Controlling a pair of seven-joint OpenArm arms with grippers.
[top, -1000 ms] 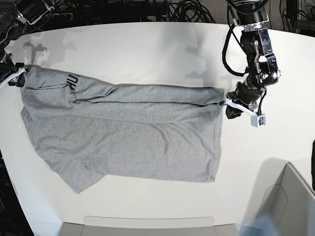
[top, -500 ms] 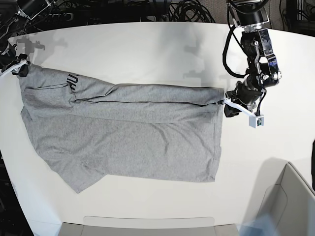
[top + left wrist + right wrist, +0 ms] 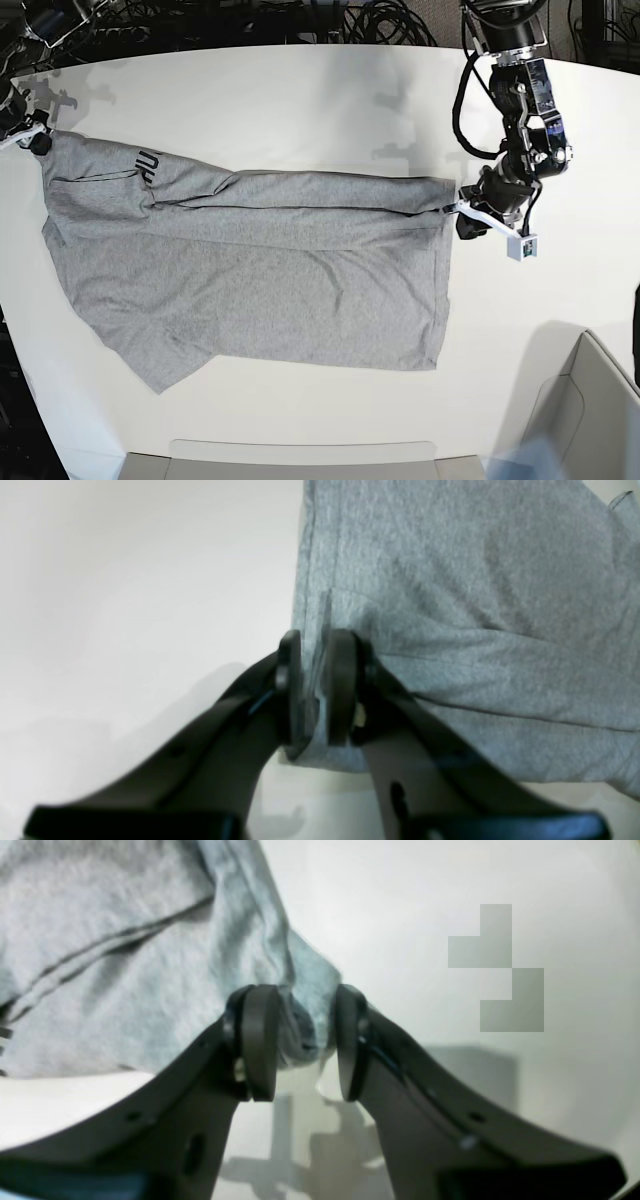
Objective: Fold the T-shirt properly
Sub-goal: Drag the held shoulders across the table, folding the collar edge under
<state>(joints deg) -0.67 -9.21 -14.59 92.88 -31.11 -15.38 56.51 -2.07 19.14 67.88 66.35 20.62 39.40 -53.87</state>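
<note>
The heather-grey T-shirt (image 3: 260, 280) lies spread across the white table (image 3: 300, 90), with its far strip folded over and a bit of black lettering (image 3: 148, 163) showing near the left end. My left gripper (image 3: 462, 213) is shut on the shirt's right far corner; in the left wrist view its pads (image 3: 340, 680) pinch the T-shirt (image 3: 475, 605) at the hem edge. My right gripper (image 3: 36, 141) is part open around the left far corner at the table's edge. In the right wrist view, bunched T-shirt (image 3: 125, 990) cloth sits between the right gripper's (image 3: 305, 1040) fingers (image 3: 260, 1040).
A grey open box (image 3: 590, 420) stands at the front right corner. A flat grey tray edge (image 3: 300, 455) runs along the front. Black cables (image 3: 300, 20) lie behind the table's far rim.
My right gripper has moved a little farther back and lower about the shirt's left corner; the far edge lies nearly as before. The left gripper has stayed where it was.
</note>
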